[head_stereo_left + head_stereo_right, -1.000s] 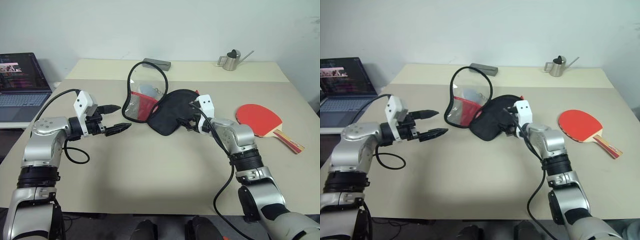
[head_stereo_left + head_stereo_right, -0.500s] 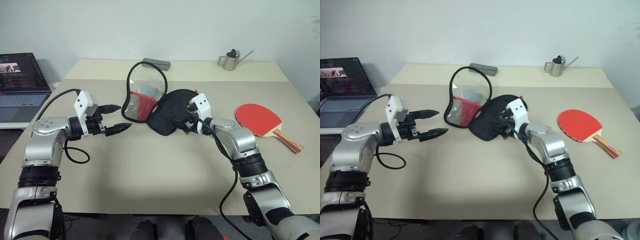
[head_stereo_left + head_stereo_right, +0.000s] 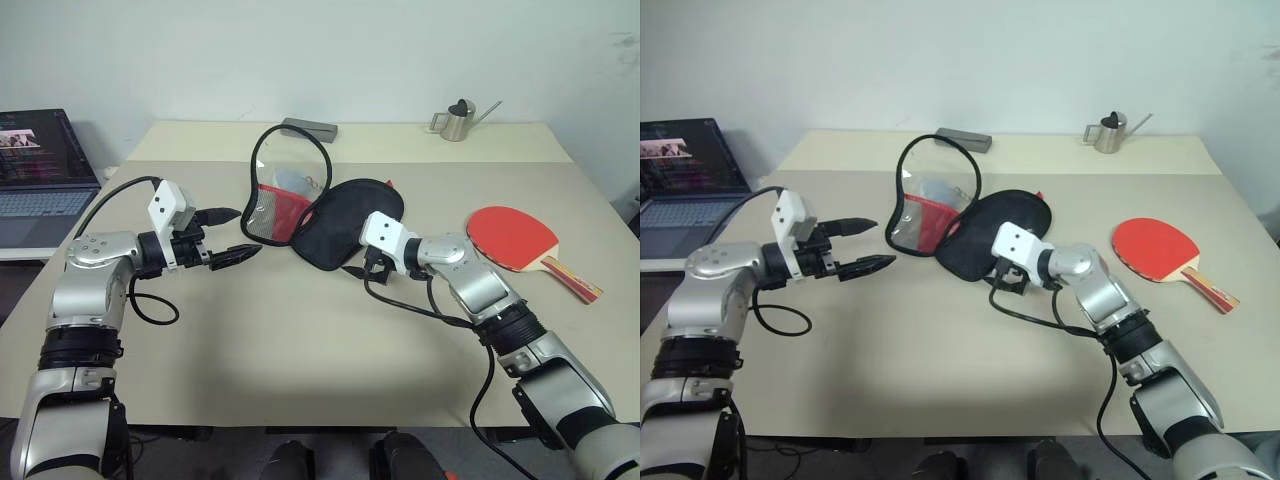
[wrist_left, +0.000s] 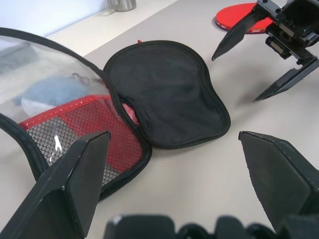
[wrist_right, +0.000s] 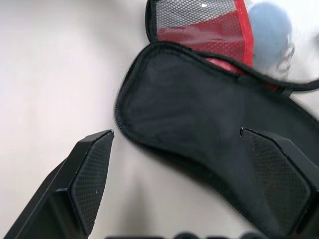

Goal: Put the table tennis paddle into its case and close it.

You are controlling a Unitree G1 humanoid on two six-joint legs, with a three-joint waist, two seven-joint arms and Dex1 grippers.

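Observation:
The case lies unzipped mid-table. Its black half (image 3: 345, 222) is flat on the table, and its clear-windowed red mesh half (image 3: 283, 195) stands upright to the left. The table tennis paddle (image 3: 515, 238) rests flat on the right with its red blade up and its striped handle pointing to the near right. My right gripper (image 5: 177, 132) is open and hovers at the black half's near edge with nothing between its fingers; it is also seen as the right gripper (image 4: 234, 79). My left gripper (image 3: 237, 232) is open and level, a short way left of the mesh half.
A laptop (image 3: 40, 165) sits on a side desk at the far left. On the rear table stand a small metal watering can (image 3: 458, 120) and a grey flat box (image 3: 308, 128). A pale blue object (image 4: 55, 92) shows through the case's window. Bare tabletop (image 3: 300, 330) lies in front.
My right gripper has rolled over and drawn left and back, from above the black half to its near edge. The left gripper, case and paddle have stayed put.

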